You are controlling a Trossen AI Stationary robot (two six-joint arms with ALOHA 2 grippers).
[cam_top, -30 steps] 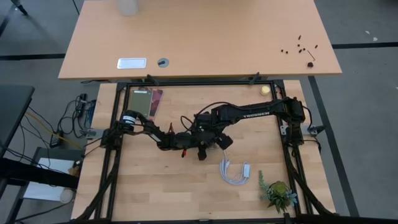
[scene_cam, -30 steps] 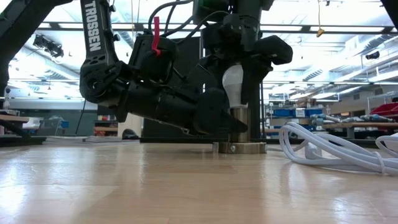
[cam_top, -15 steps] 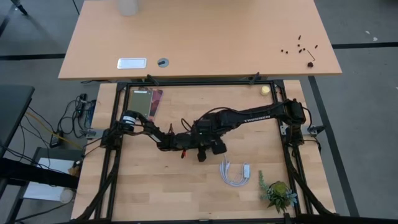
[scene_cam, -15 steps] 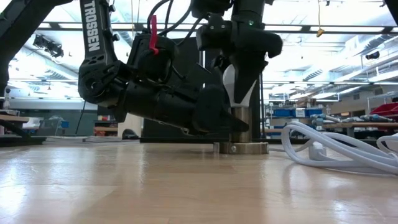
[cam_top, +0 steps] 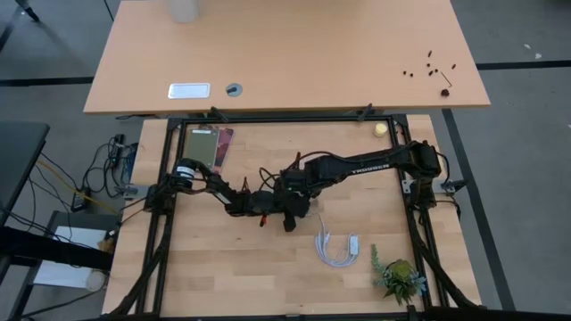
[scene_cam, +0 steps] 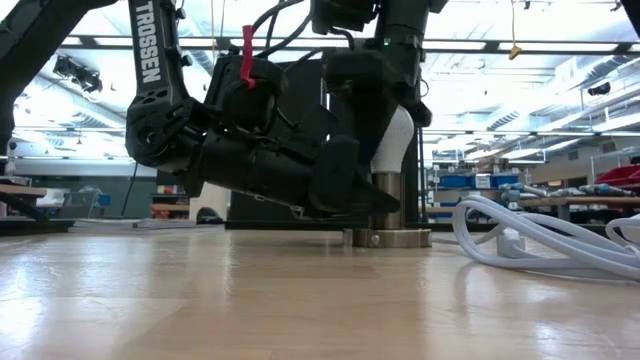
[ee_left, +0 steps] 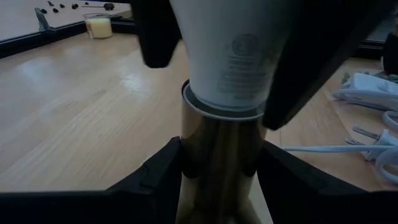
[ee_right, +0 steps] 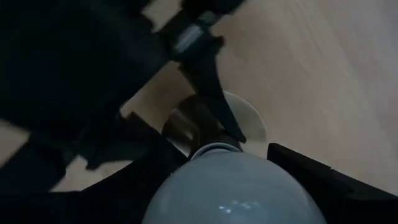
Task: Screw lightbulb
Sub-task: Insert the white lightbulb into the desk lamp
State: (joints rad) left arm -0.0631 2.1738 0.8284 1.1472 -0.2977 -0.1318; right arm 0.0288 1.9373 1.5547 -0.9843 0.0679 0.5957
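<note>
Center of the low view: the lightbulb (scene_cam: 398,140) sits upright in the brass socket (scene_cam: 386,205). Right gripper (ee_right: 233,186) grasps the bulb from above, while left gripper (ee_left: 217,165) is clenched around the socket stem.

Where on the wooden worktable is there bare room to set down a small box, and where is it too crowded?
Free: the near-left stretch of the worktable, below the left arm, and the far strip between the booklet and the candle. Crowded: the middle, where both grippers meet at the lightbulb and socket, and the near-right corner with the white cable and plant.
</note>
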